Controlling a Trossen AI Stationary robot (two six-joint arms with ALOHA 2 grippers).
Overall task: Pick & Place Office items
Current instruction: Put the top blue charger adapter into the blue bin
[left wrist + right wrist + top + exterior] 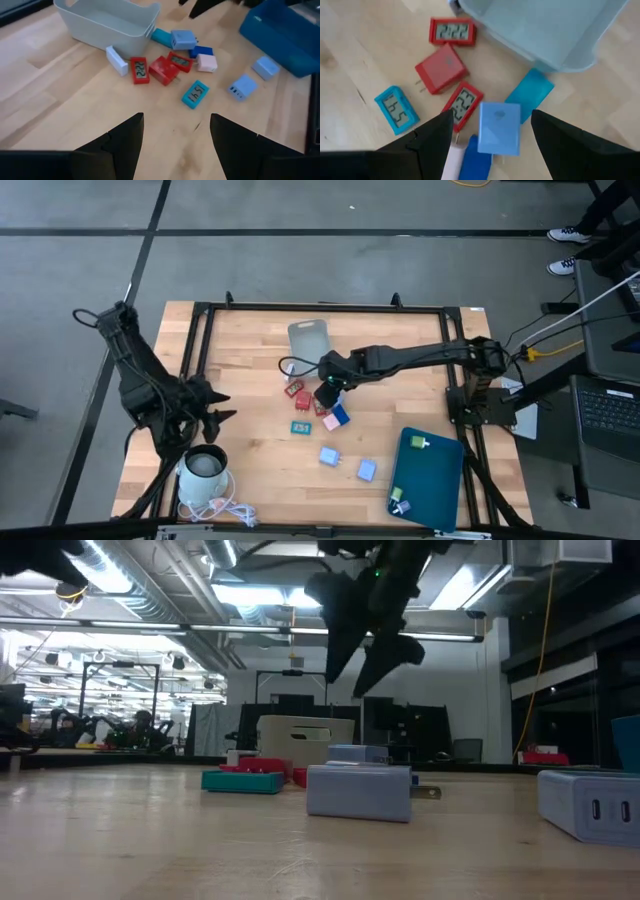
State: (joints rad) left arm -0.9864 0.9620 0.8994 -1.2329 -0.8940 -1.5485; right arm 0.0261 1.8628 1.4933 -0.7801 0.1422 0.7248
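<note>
Hovering open-jawed, empty: right gripper (pixel 327 393) over light-blue plug block (pixel 499 128); three pieces in dark-teal tray (pixel 446 480), most remain; left gripper (pixel 213 406) parked open.

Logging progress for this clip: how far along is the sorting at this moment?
Early. Done: three small pieces lie in the dark-teal tray. In hand: nothing; the right gripper hangs open over the light blue block in the cluster beside the grey bin. The left gripper waits open at the table's left. Left: the red clocks, the teal clock and the other loose pieces.

red clock (pixel 452 31): "22:22" | 2nd red clock (pixel 462 104): "22:23" | teal clock (pixel 195 94): digits unclear
</note>
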